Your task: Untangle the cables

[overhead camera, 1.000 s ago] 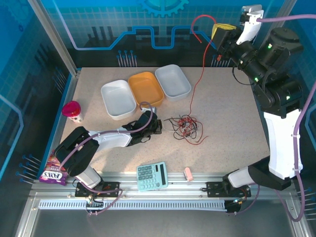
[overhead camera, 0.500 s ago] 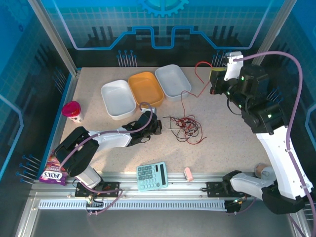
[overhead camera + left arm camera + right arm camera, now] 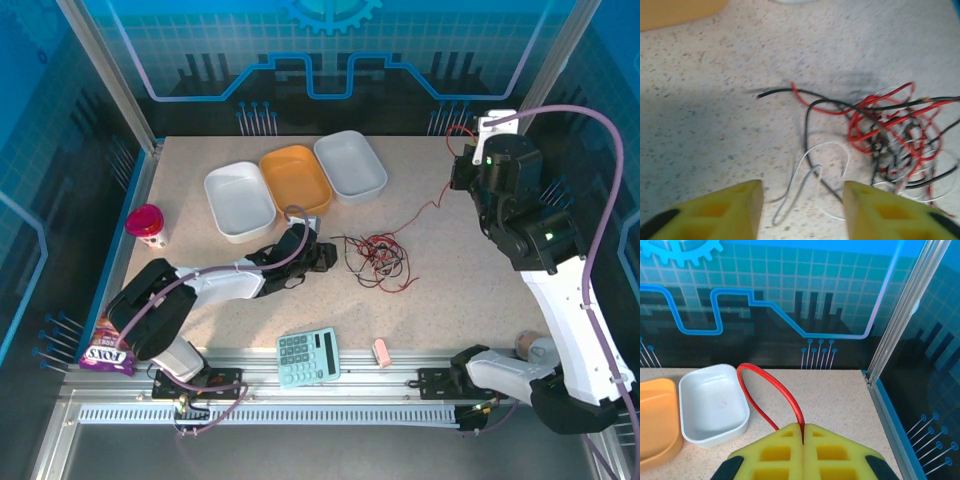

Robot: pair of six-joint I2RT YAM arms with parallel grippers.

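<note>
Cables (image 3: 375, 258) in a loose knot of red, black and whitish strands, flat on the desk (image 3: 455, 295) near its middle. Just left of the knot, the left end effector (image 3: 802, 200), low over the surface and released: yellow fingers (image 3: 735, 212) apart, a whitish loop on the desk between them, nothing gripped. From the knot's right side, one red cable (image 3: 798, 416) leading toward the far right corner into the right end effector (image 3: 803, 432), clenched on it, pads (image 3: 775, 455) pressed together. Beyond the knot, a white tray (image 3: 240, 200), an orange tray (image 3: 296, 180) and a second white tray (image 3: 350, 165) side by side. At the near edge, a calculator (image 3: 308, 357).
</note>
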